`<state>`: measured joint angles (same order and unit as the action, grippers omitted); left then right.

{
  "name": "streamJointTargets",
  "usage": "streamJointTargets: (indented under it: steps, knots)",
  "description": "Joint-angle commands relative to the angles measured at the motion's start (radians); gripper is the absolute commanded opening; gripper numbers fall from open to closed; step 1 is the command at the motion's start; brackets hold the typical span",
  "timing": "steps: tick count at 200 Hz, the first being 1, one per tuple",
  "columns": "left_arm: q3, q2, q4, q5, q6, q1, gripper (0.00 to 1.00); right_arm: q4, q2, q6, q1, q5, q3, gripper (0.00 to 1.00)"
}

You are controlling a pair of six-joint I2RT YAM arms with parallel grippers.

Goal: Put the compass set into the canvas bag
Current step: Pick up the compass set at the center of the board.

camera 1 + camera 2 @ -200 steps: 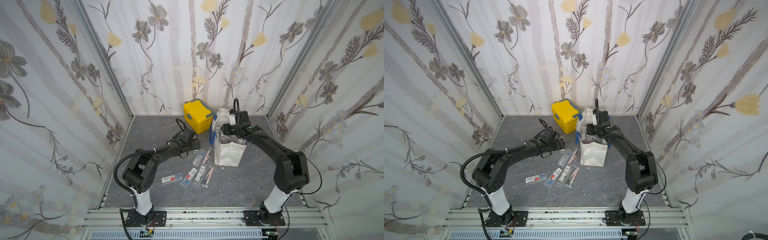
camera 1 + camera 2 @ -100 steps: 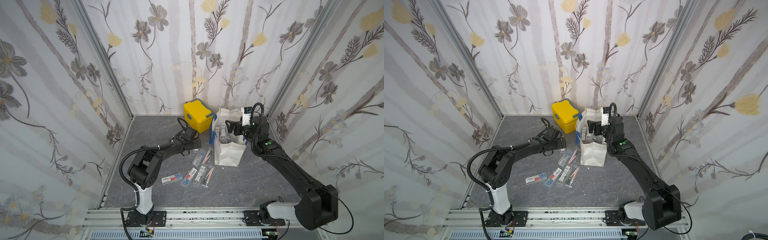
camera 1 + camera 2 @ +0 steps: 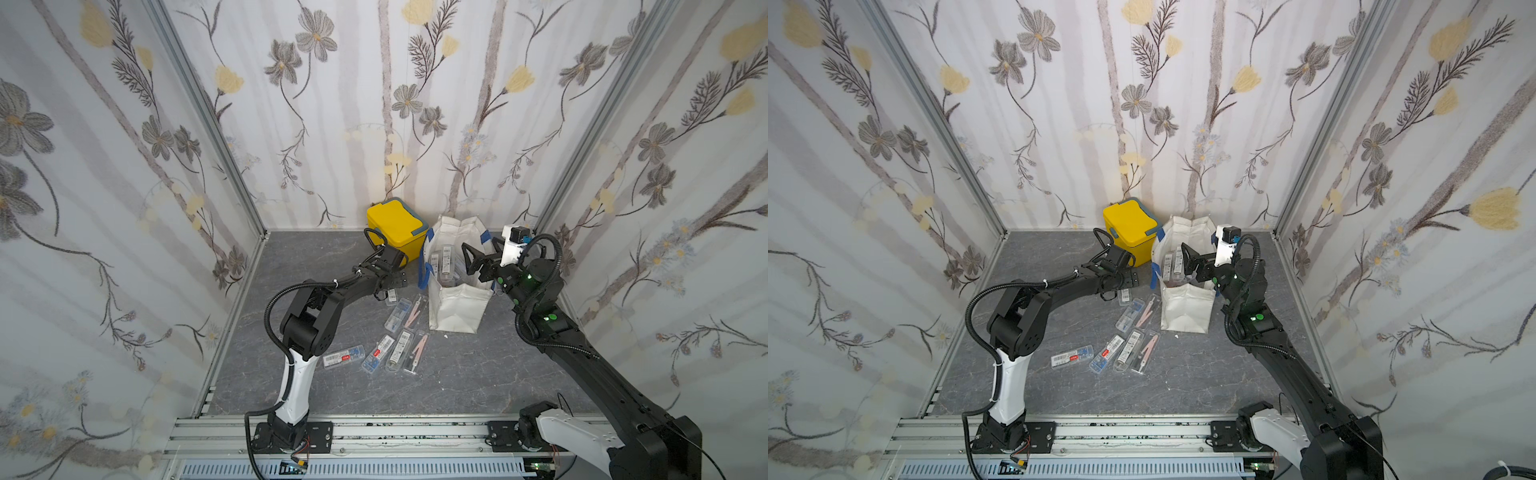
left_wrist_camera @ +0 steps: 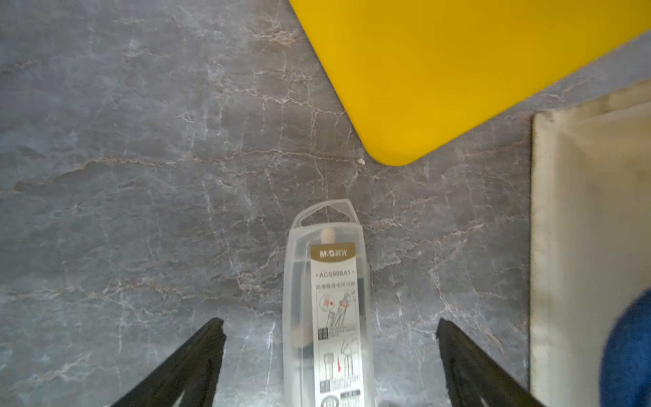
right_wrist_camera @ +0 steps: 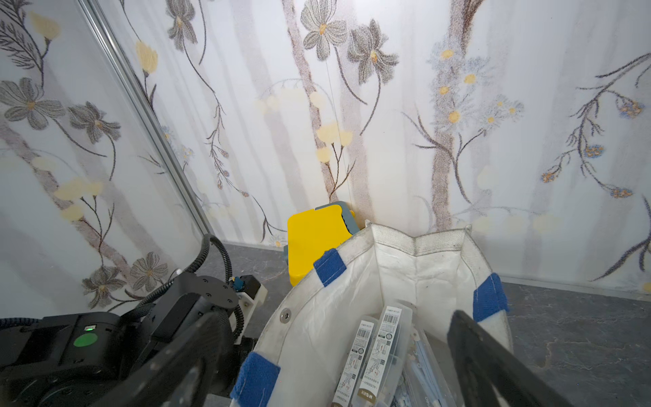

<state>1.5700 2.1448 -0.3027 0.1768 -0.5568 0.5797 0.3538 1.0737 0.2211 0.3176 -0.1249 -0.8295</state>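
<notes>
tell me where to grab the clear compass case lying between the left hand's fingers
Grip the compass case across its narrow width, on the two long edges near mid-length, coming straight down from above. It lies flat on the table, long and slim, and the left hand stands open astride it, a gap on each side.

The compass set (image 4: 326,303), a clear labelled case, lies flat between the spread jaws of the left gripper (image 4: 329,322). The off-white canvas bag (image 5: 422,267) stands open beneath the jaws of the right gripper (image 5: 338,317).
</notes>
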Motion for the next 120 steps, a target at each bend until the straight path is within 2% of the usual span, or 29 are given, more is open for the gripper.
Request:
streamJointTargets:
  steps: [1, 24, 90, 120]
  knots:
    - [0.056, 0.041, -0.078, 0.053, 0.008, 0.0, 0.88, 0.031, 0.002, 0.022, 0.0, -0.017, 0.0, 0.99]
    - [0.102, 0.084, -0.113, 0.052, -0.001, 0.0, 0.83, 0.04, 0.003, 0.027, 0.001, -0.029, 0.011, 1.0]
    - [0.126, 0.138, -0.122, 0.043, -0.036, -0.002, 0.8, 0.091, -0.005, 0.027, 0.0, -0.052, 0.043, 0.99]
    - [0.122, 0.148, -0.125, 0.023, -0.035, -0.009, 0.66, 0.088, 0.0, 0.027, 0.001, -0.06, 0.043, 0.99]
